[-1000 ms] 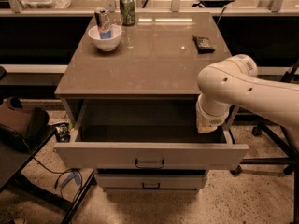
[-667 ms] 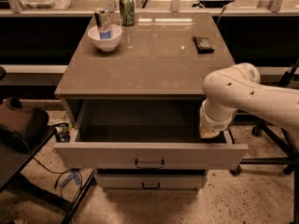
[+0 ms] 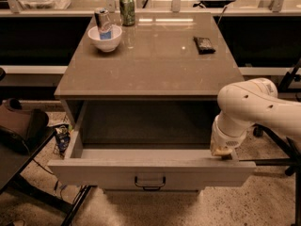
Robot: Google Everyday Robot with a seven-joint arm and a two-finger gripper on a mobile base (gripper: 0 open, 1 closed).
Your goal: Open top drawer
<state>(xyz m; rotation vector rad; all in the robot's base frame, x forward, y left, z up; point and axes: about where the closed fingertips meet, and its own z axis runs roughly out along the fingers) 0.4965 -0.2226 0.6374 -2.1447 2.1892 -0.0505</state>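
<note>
Nearest me, the top drawer (image 3: 108,173) stands well out of the desk (image 3: 155,60), its grey front panel with the thin black handle (image 3: 150,181) hanging forward of everything else. Compared with a second ago the front has come further toward me, and more of the pale, shallow interior is showing behind it. The desk itself has not shifted.

At the drawer's right near corner sits the tool (image 3: 221,149), pressed just behind the front panel, on the inner side, touching or very nearly touching its top edge. It has travelled outward and downward together with the panel, so I judge it is dragging the drawer open from the inside, not by the handle. Whether the tool is set wide or narrow I cannot tell from where I stand. The white arm (image 3: 254,107) reaches in from the right.

I see nothing in the drawer. With only this much interior exposed, the opening is still under way; much travel can remain.

Farther back, on the desk top, lie a dark packet (image 3: 204,44), a white bowl (image 3: 105,37) with a can (image 3: 102,19) standing in it, and a green can (image 3: 127,9) just behind.
</note>
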